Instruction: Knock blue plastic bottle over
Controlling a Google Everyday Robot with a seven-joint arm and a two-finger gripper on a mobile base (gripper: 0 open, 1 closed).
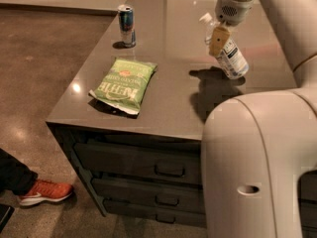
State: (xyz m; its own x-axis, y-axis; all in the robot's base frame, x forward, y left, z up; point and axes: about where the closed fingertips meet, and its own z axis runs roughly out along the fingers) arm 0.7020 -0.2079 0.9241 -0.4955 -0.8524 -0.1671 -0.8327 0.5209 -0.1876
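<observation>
gripper [218,39] hangs over far right part of grey surface [168,90], against upper part of blue plastic bottle [231,59]; cannot tell if gripper apart or together. bottle tilted steeply, white cap toward far left, base toward near right. green chip bag [124,82] flat at near left. drink can [127,25] upright at far left. orange shoe [45,192] on floor.

Dim, warm light. Dark shadow cast on table [168,43] below gripper [218,39], upper right of frame. Glare spot caught near table's left edge; floor [44,58] faintly sheened.
</observation>
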